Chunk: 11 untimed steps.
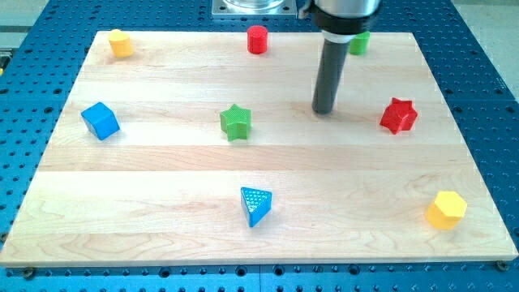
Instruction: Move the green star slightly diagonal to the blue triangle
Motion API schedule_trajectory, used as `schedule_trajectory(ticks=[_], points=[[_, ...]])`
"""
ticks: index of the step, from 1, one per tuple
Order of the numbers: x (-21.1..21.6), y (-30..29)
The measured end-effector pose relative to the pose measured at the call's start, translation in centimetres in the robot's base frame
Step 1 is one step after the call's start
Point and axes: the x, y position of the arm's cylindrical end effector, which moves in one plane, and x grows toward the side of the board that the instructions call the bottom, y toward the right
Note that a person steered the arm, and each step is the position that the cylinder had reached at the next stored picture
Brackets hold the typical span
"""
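Observation:
The green star (235,122) lies near the middle of the wooden board (162,170). The blue triangle (255,206) lies below it, toward the view's bottom. My tip (324,111) rests on the board to the right of the green star, about a hundred pixels away, touching no block. The rod rises from it toward the view's top.
A red star (398,115) lies right of my tip. A blue cube (100,121) is at the left, a yellow block (121,43) at top left, a red cylinder (257,39) at top centre, a green block (359,43) partly behind the rod, a yellow hexagon (447,209) at bottom right.

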Motion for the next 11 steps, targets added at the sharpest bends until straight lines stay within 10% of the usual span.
schedule_trajectory(ticks=[7, 11], points=[[4.4, -13.0], [14.6, 16.7]])
